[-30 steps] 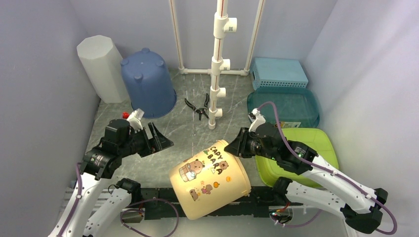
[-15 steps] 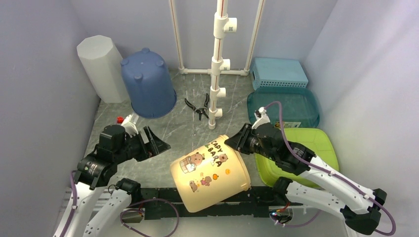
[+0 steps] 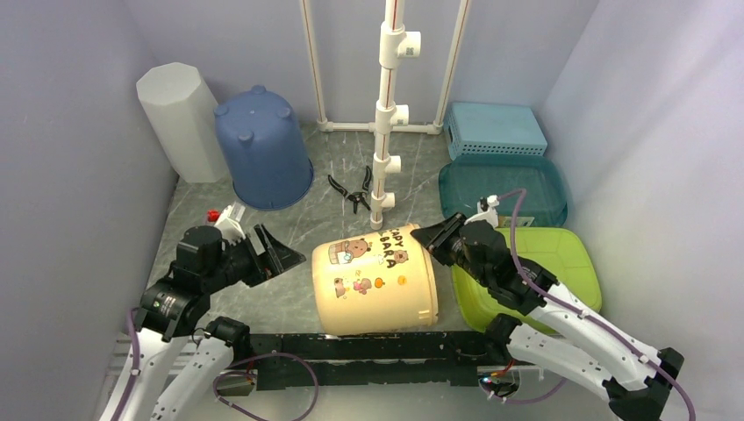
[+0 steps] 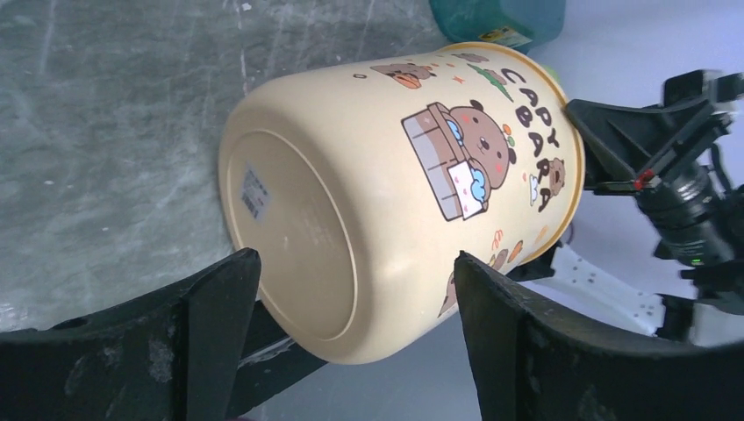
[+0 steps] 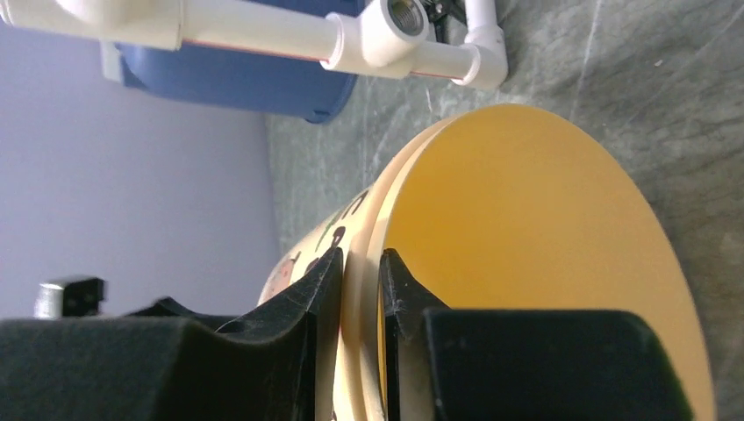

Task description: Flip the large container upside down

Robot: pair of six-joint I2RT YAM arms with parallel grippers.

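One cream bucket (image 3: 373,281) lying on its side, near middle of the table (image 3: 325,224). Rim (image 5: 361,219) pinched by right gripper (image 3: 432,237); left gripper (image 3: 277,251) spread wide, just left of it.

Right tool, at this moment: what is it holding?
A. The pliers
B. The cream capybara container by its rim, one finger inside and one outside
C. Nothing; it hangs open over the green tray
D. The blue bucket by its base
B: in the right wrist view the right tool is pinched on the rim of the cream container, one finger on the printed outer wall and the other inside the mouth.
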